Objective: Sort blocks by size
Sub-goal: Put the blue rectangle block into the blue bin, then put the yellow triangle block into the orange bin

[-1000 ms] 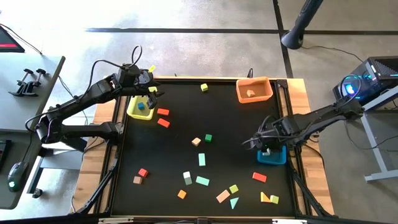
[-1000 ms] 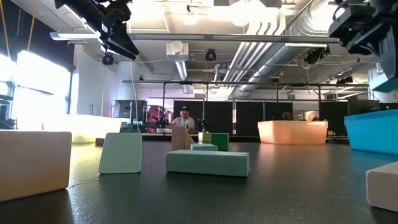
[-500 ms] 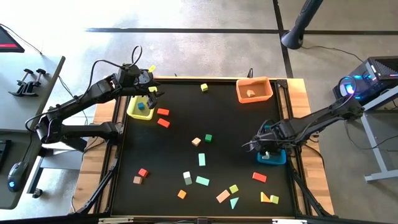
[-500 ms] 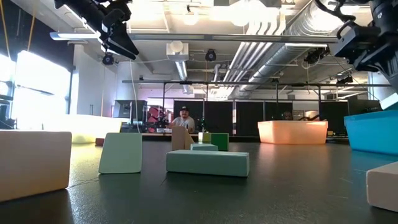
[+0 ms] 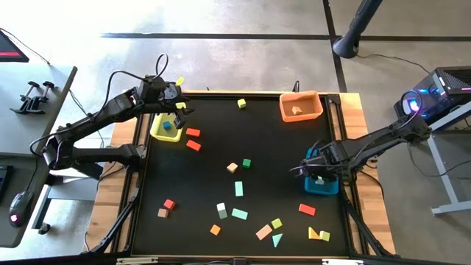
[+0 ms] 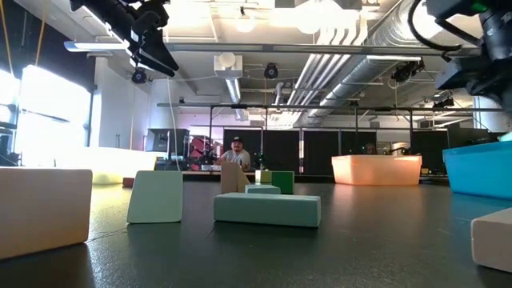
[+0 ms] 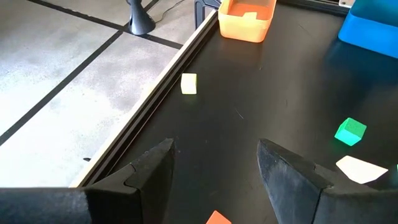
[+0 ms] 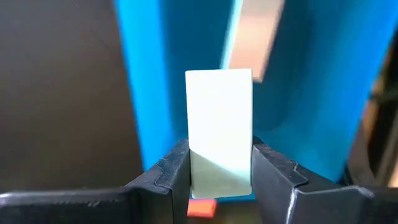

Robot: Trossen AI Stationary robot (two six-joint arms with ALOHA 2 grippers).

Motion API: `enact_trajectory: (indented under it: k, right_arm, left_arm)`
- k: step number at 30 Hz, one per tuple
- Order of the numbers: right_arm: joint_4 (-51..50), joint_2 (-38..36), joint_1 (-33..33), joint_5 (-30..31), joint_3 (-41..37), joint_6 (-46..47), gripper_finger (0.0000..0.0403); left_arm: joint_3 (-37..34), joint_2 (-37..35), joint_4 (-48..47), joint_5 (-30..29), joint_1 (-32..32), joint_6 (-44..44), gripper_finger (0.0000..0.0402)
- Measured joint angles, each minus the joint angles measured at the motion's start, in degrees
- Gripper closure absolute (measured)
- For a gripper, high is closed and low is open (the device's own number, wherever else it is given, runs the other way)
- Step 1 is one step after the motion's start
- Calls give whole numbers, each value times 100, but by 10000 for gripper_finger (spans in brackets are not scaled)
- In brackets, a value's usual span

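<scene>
Right tool (image 8: 221, 186): clamped on a pale mint block (image 8: 219, 130), one finger on each long side; the block stands upright between them, directly over the blue bin (image 5: 321, 184) at the desk's right edge.
Left tool (image 7: 214, 168): fingers spread apart with nothing between them; it hangs over the yellow bin (image 5: 165, 126) at the desk's far left corner.
Yellow bin contents: a blue piece (image 5: 167, 126).
Orange bin (image 5: 301, 107): at the far right corner, holding one tan piece (image 5: 296, 110).
Loose blocks: scattered over the black desk (image 5: 257, 140) — a yellow cube (image 5: 241, 104) near the far edge, two red bars (image 5: 193, 139) beside the yellow bin, a tan and a green cube (image 5: 246, 163) mid-desk, and a mixed cluster along the near edge.
</scene>
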Motion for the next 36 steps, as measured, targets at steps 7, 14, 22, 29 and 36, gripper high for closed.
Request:
enact_trajectory:
  k: [7, 14, 22, 29, 36]
  right_arm:
    - [-446, 0, -347, 185, 0, -495, 212]
    - [-398, 0, -508, 953, 0, -1339, 175]
    - [-101, 0, -503, 1783, 0, -2383, 173]
    - [521, -2, -292, 2317, 0, -2389, 171]
    - [780, -1, -199, 2743, 2, -2442, 171]
  left_arm:
    - [-1, 0, 0, -2, -1, 1, 188]
    - [0, 0, 0, -2, -1, -3, 188]
    - [0, 0, 0, -4, 1, -1, 188]
    - [1, 0, -2, -4, 1, -5, 188]
    - [1, 0, 0, -4, -1, -1, 188]
